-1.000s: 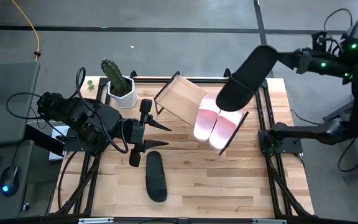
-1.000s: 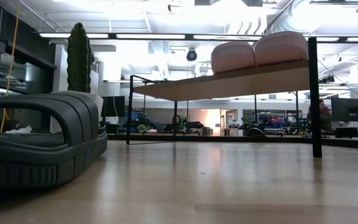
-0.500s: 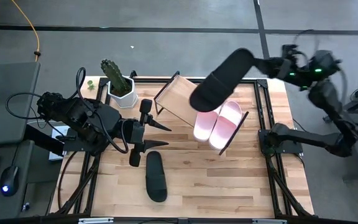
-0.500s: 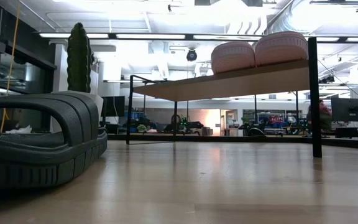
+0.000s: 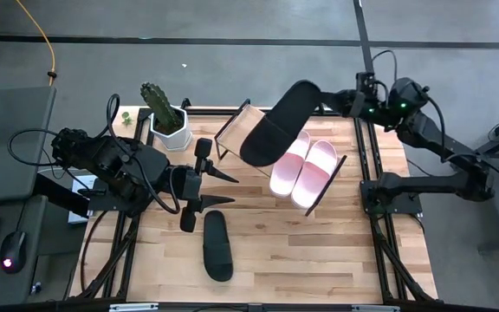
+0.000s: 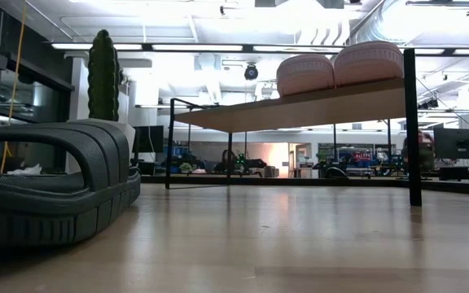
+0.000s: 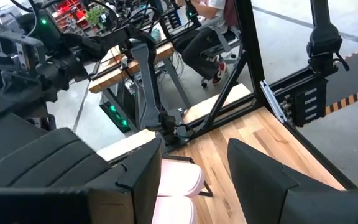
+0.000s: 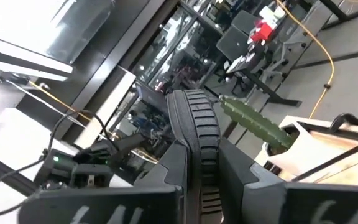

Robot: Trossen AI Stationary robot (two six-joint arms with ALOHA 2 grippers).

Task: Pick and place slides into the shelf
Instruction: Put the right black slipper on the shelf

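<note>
The left gripper [image 5: 217, 188] waits with its fingers apart over the table [image 5: 336, 251], empty. Just beside it a plain black slide [image 5: 217, 245] lies flat on the wood. On the slanted light-wood shelf [image 5: 251, 134] two pale pink slides [image 5: 305, 172] sit side by side. Above the shelf the right gripper [image 5: 326, 102] clamps a second black slide [image 5: 277, 124], tilted in the air.
</note>
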